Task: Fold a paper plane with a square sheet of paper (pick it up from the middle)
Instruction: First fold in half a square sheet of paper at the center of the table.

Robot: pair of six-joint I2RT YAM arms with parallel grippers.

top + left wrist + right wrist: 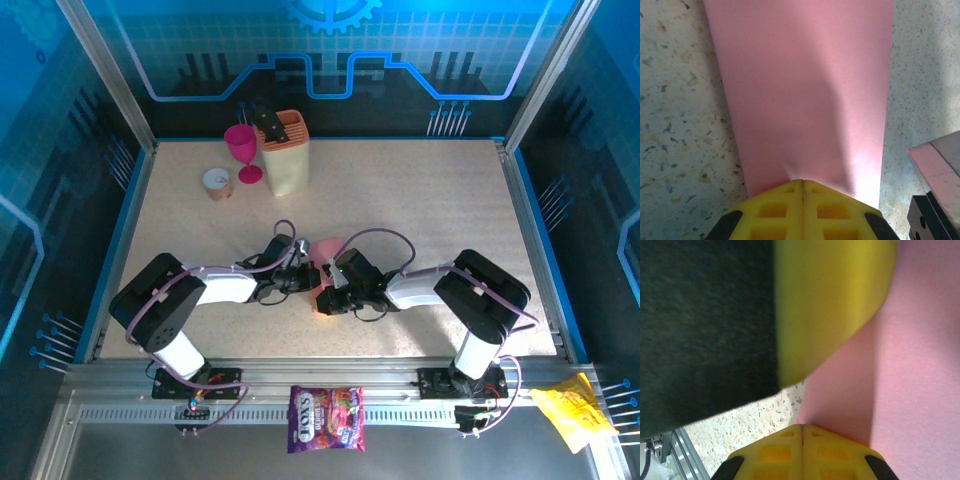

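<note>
The pink sheet of paper (328,247) lies on the table's middle, folded into a long tapering strip. Both grippers meet over it, so most of it is hidden from above. In the left wrist view the paper (805,90) runs away from my left gripper (802,181), whose yellow fingers are shut with their tips resting on its near end. My right gripper (802,426) is also shut, its tip at the paper's (910,380) edge. The left gripper's yellow finger (830,305) looms just ahead of it. From above, the left gripper (310,279) and right gripper (330,290) almost touch.
A beige knife block (285,155), a magenta goblet (242,148) and a small round cup (217,183) stand at the back left of the speckled table (440,200). A purple candy bag (326,418) and a yellow wrapper (570,415) lie on the front rail.
</note>
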